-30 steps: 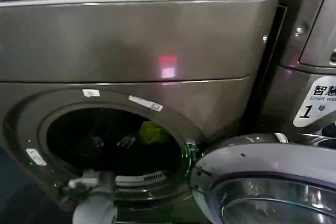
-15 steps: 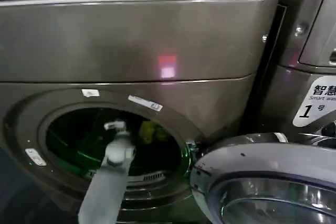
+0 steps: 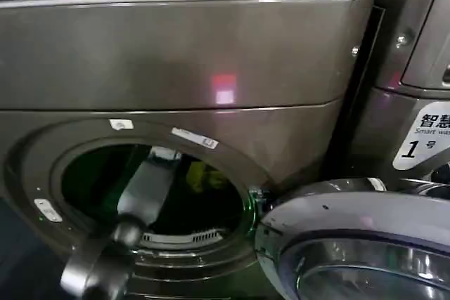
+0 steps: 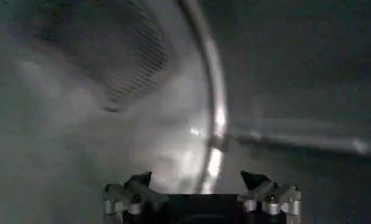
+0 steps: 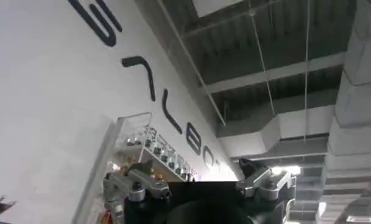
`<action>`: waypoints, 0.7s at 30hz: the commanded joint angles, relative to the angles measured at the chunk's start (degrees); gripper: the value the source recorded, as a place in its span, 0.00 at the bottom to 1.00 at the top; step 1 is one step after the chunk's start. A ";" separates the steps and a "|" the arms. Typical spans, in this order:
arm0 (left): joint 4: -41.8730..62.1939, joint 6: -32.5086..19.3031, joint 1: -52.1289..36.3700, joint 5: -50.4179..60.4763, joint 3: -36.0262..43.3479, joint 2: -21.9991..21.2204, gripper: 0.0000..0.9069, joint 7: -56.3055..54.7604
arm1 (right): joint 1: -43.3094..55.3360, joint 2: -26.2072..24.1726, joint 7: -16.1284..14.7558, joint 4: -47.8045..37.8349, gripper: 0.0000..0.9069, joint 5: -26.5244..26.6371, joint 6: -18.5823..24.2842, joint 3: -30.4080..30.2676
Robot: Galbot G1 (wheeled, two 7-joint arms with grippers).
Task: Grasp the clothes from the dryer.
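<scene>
Clothes show as a small yellow-green garment point(image 3: 204, 175) crumpled against the back of the drum, right of centre in the round opening; its folds are soft and bunched, and a darker patch beside it may be the blue piece, though that is too dim to tell. It lies inside the dryer point(image 3: 176, 61), a large bronze-grey machine with a flat, glossy front panel that carries a pink reflection. The porthole ring has small white labels along its upper rim and a lint grille at its lower lip. The dryer's door point(image 3: 358, 244) hangs swung open at lower right, its glass bowl facing up. On the neighbouring machine to the right sits a white "1" sticker point(image 3: 422, 138).

The left arm reaches from below through the opening, and the left gripper point(image 3: 165, 154) is up near the top of the drum mouth, just left of the garment and apart from it. In the left wrist view its fingers point(image 4: 136, 185) stand wide apart with nothing between them, facing the perforated drum wall point(image 4: 130, 55). Half a second ago the arm stood lower and more upright, with the gripper nearer the middle of the opening; it has since pushed up and deeper. The garment has not moved.

The right gripper point(image 5: 200, 179) points up toward a white wall and ceiling, spread wide and empty.
</scene>
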 commanded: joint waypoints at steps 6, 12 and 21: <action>12.59 -8.11 -9.05 14.35 16.30 -0.77 1.00 13.30 | 0.06 0.23 -0.24 0.33 1.00 -0.09 -0.23 -0.06; 14.83 -6.21 -9.33 16.49 18.91 -3.20 1.00 12.88 | 0.30 0.28 -0.31 0.34 1.00 -0.28 -0.32 -0.21; 16.71 -4.11 -9.66 17.64 22.35 -3.62 1.00 13.03 | 1.18 0.30 -0.27 0.59 1.00 -0.69 -0.31 -1.15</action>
